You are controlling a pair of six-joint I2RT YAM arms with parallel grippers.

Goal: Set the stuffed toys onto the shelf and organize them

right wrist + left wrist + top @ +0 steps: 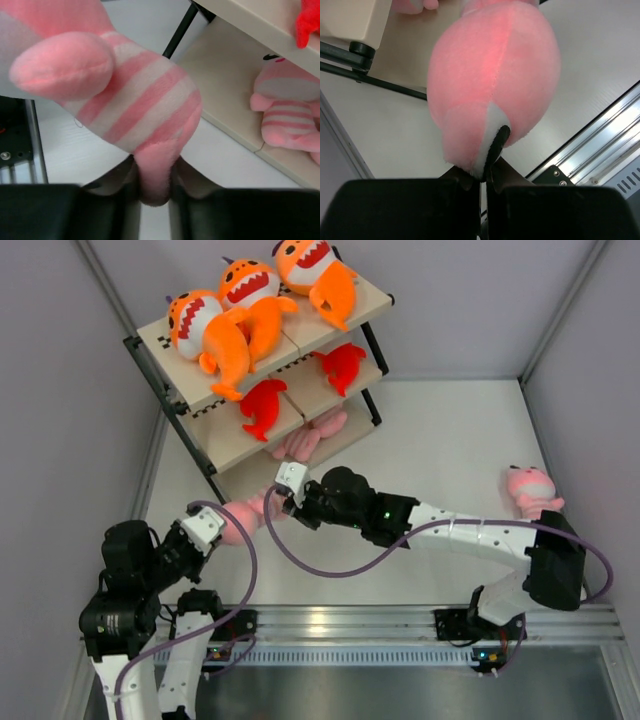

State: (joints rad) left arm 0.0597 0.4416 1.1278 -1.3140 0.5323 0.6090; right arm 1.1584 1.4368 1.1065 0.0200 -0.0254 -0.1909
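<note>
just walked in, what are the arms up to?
Both arms have the held plush, pink, in front of the shelf. The left gripper is shut on its rounded end and the right gripper on a limb of its striped end; it looks like a handover. Three orange sharks sit on the top board, two red sharks in the middle, and a shelved plush at the bottom. A spare plush lies on the table, far right.
</note>
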